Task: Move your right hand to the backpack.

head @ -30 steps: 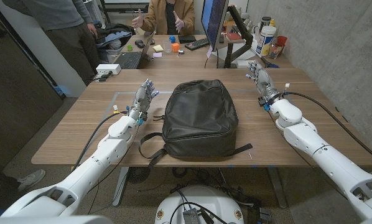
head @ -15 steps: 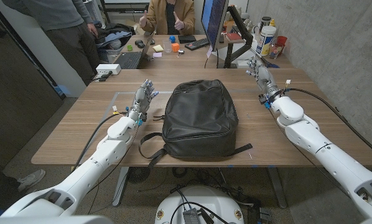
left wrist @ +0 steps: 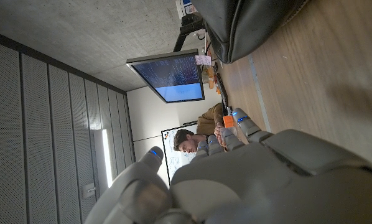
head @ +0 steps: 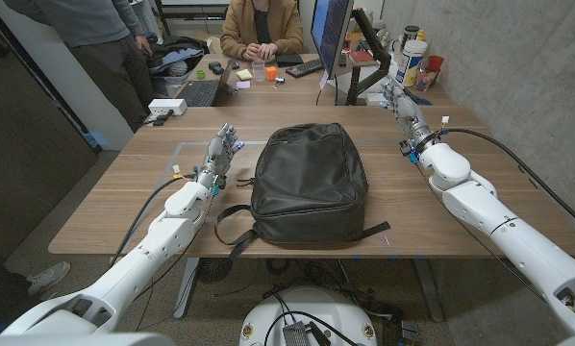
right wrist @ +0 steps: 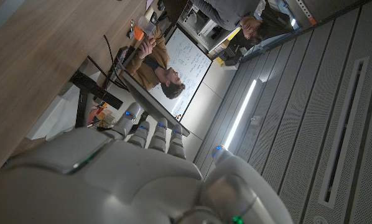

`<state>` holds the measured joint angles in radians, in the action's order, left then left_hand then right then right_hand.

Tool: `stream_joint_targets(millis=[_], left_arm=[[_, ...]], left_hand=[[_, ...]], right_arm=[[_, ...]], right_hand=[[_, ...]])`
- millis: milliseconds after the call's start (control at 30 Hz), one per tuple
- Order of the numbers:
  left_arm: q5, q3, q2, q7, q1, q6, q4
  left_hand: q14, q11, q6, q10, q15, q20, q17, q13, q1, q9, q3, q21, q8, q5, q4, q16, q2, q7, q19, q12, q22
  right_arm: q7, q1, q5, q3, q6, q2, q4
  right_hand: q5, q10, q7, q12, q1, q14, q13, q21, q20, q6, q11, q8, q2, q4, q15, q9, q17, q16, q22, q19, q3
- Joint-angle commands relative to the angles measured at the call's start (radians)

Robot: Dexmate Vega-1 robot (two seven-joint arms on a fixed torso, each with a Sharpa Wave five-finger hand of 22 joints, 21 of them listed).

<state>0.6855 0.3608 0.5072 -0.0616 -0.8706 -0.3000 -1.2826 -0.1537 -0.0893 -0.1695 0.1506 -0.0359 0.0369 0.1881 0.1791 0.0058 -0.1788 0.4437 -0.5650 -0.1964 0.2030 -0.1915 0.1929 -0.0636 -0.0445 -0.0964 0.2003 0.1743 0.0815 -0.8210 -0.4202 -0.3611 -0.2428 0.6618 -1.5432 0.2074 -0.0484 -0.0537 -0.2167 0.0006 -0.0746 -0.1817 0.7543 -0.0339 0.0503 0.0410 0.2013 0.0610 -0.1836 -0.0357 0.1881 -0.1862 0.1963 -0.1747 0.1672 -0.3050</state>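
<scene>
A black leather backpack (head: 309,182) lies flat in the middle of the wooden table (head: 124,183), its straps trailing toward the near edge. A corner of the backpack (left wrist: 254,18) also appears in the left wrist view. My right hand (head: 403,113) is raised at the far right of the table, well to the right of the backpack, fingers extended and holding nothing. My left hand (head: 222,151) stands just left of the backpack, fingers stretched out and apart, a small gap from the bag. The backs of the left hand (left wrist: 254,180) and the right hand (right wrist: 136,174) show in the wrist views.
Behind the table stand a monitor (head: 330,34), a laptop (head: 203,88), bottles (head: 412,58) and small coloured items. A seated person (head: 261,21) faces me and another person (head: 95,43) stands at far left. A concrete wall (head: 518,77) runs along the right.
My right hand has moved a little farther from me and up along the table's right side. The seated person lowered their hands. The left arm and the backpack stayed put.
</scene>
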Motion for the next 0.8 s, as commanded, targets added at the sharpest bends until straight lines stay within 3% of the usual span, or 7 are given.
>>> stream_joint_targets(millis=[33,800], left_arm=[[0.006,-0.002,-0.001,-0.013,0.003,-0.004,0.016],[0.010,0.005,-0.025,-0.052,0.048,-0.020,0.094]], left_hand=[[0.002,0.000,0.001,-0.009,-0.035,0.035,0.003,0.004,0.004,-0.005,-0.001,0.002,-0.004,0.007,0.002,0.001,-0.112,0.000,0.003,0.008,0.004],[0.005,0.000,0.015,-0.020,-0.035,0.034,0.003,0.005,0.004,-0.005,-0.001,0.006,-0.004,0.008,0.001,0.002,-0.113,0.000,0.005,0.009,0.004]], right_arm=[[0.004,0.018,0.038,-0.011,0.007,0.006,-0.019],[-0.001,0.056,0.107,-0.035,0.009,0.009,-0.045]], right_hand=[[0.004,-0.005,0.002,-0.004,0.008,0.000,-0.003,-0.003,-0.062,0.011,0.000,0.003,0.109,0.003,-0.020,0.003,-0.002,0.004,-0.001,0.025,-0.006],[0.003,-0.011,-0.003,-0.004,0.010,0.005,-0.003,-0.011,-0.063,0.026,-0.007,0.005,0.108,0.004,-0.013,0.003,-0.001,0.003,-0.001,0.022,-0.008]])
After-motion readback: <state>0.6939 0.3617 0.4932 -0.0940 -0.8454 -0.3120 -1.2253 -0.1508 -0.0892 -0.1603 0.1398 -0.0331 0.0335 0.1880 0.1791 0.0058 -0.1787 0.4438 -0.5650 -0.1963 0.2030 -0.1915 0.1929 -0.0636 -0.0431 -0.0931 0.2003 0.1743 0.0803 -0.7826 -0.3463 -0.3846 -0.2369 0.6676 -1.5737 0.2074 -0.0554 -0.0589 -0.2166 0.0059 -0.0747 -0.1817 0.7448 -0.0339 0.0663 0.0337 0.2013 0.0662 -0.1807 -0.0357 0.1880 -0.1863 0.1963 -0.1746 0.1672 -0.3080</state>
